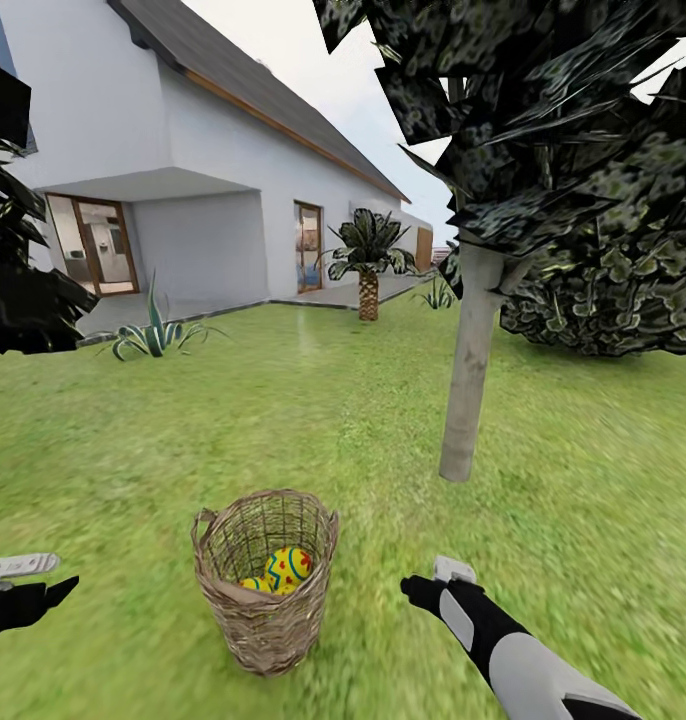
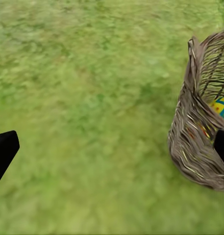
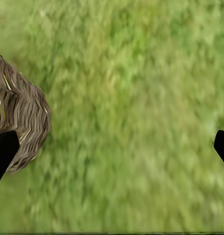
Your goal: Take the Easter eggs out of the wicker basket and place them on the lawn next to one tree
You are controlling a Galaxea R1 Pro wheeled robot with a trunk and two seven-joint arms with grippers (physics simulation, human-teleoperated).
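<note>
Grass fills most of the head view: the lawn [image 1: 313,420] runs from the robot up to a white house [image 1: 183,150], and the wicker basket [image 1: 266,580] stands upright on it, low and just left of centre. Inside the basket lie the Easter eggs [image 1: 286,567], yellow with blue zigzags and red marks; one shows plainly and parts of others sit beside it, but how many there are cannot be counted. The tree [image 1: 471,360], with its pale, straight trunk and dark, angular crown, rises from the grass beyond the basket and to its right, near but apart from it. A short palm [image 1: 369,270] and a spiky striped plant [image 1: 155,335] stand farther back by the house. The left end effector [image 1: 23,590] hangs at the left edge, well apart from the basket, and the right end effector [image 1: 438,580] hangs to the basket's right, close to it but not touching; from here their spread cannot be judged. In the left wrist view the two dark fingertips [image 2: 4,152] sit wide apart over bare grass, with the basket's woven wall [image 2: 197,132] just beside one of them and a patch of painted egg showing within. In the right wrist view the fingertips [image 3: 4,152] are likewise wide apart with nothing between them, and the basket's side [image 3: 21,122] lies next to one tip.
</note>
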